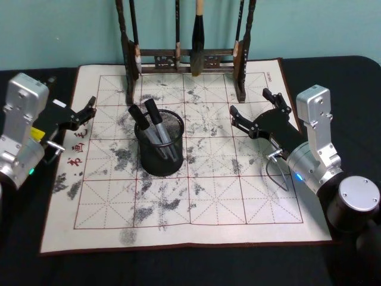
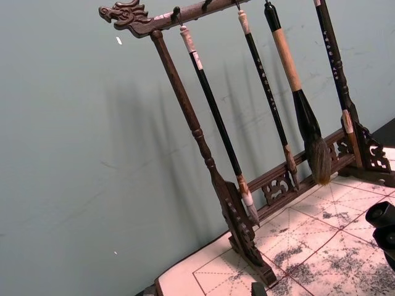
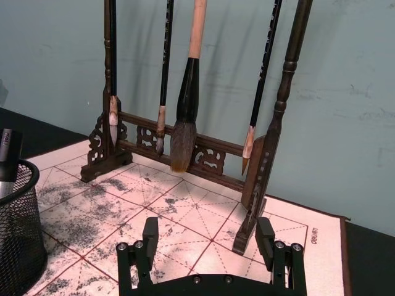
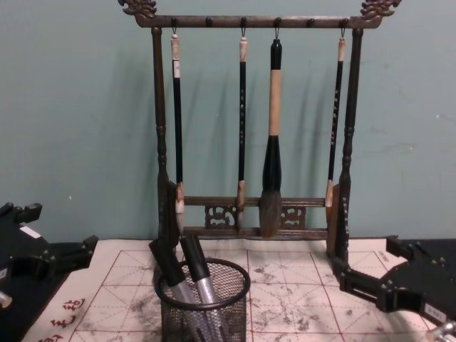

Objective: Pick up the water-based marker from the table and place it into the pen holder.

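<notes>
**Two markers in the holder, both grippers empty**

Head view: two markers (image 1: 156, 126) stand tilted inside the pen holder (image 1: 159, 144), which sits on the mat (image 1: 196, 202) covering the table (image 1: 333, 77). Right gripper (image 1: 257, 110) hovers well to the holder's right, fingers spread wide, nothing between them. Left gripper (image 1: 89, 109) sits off the holder's other side at the mat's edge — fingers parted, empty.

Left wrist view: brush rack (image 2: 241, 222) with hanging brushes (image 2: 296, 92) ahead of the left gripper.

Right wrist view: right gripper (image 3: 210, 237) faces the rack, fingers wide; holder (image 3: 18, 228) off to one side.

Chest view: holder (image 4: 203, 303) between both grippers — markers (image 4: 196, 274) lean left inside it.
</notes>
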